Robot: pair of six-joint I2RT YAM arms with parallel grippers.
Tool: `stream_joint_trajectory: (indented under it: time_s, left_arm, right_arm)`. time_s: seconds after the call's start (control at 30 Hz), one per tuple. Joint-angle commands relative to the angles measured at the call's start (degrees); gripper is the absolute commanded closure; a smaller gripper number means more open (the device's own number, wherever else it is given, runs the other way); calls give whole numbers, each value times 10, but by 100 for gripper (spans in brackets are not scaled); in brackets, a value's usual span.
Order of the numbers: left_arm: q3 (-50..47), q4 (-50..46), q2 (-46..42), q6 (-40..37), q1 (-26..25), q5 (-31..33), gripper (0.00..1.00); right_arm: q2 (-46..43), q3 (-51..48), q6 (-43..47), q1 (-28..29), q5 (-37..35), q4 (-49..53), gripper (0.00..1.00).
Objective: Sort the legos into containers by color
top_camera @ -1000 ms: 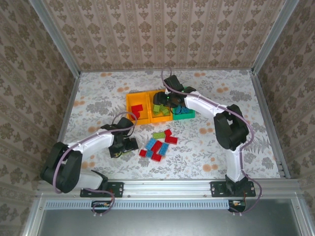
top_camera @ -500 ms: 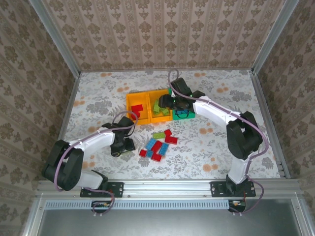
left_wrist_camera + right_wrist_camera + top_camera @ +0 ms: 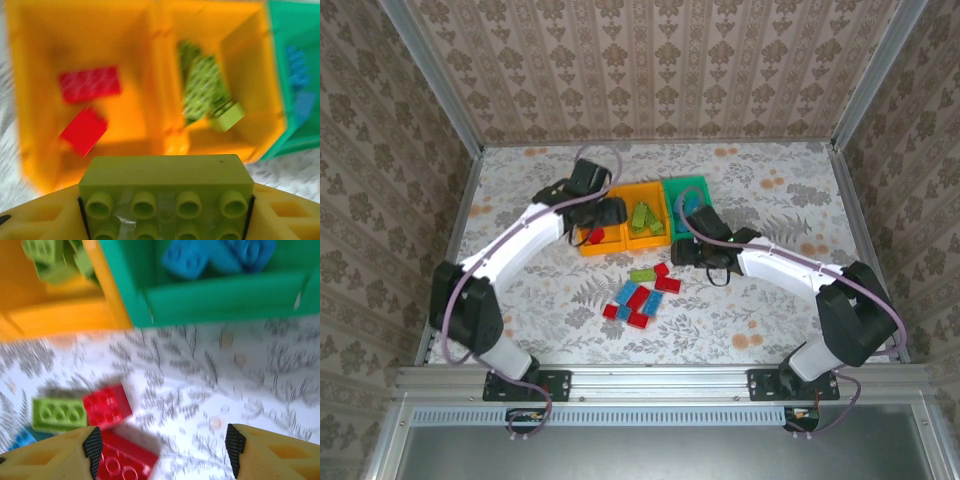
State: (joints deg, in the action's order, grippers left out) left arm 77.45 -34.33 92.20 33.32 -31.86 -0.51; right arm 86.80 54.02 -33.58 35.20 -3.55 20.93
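Observation:
My left gripper [image 3: 165, 212] is shut on a lime green lego [image 3: 165, 172], held above the near edge of the containers. Below it the left orange bin [image 3: 35, 60] holds two red legos [image 3: 90, 84], the middle orange bin [image 3: 250, 75] holds lime ones [image 3: 205, 92], and the green bin [image 3: 280, 45] holds blue ones. From above, the left gripper [image 3: 608, 212] hangs over the left orange bin [image 3: 586, 245]. My right gripper [image 3: 163, 447] is open, low over the table in front of the green bin [image 3: 220, 300]. Red legos [image 3: 107, 406] lie by its left finger.
A loose pile of red, blue and lime legos [image 3: 640, 295] lies on the flowered tablecloth in front of the bins. A lime lego [image 3: 59, 415] sits beside the red ones. The metal frame rails [image 3: 450, 200] fence the table's sides.
My left arm closed on the lime lego beside the pile and carried it up over the bins. My right arm drew back from the bins toward the pile, its jaws a little wider.

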Motion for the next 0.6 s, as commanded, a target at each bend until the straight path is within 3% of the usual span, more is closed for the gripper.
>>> stream_joint_trajectory:
  time_s: [0.0,0.1,0.33,0.57]
  left_arm:
    - [63,18,61,-57,-4,-57,49]
    - [118,18,119,-72,-3,-85,48]
    - [224,-3,237,-78,0,-144,47]
    - [258,-9,282,-55,0,-164,40]
  right_arm:
    - [-24,-34,10,34,-34,9,27]
    - [-31,-61,18,62,-37,-3,23]
    - [-18,-68,144,86,-49,-7,21]
    - [25,-30,252,85,-3,4,21]
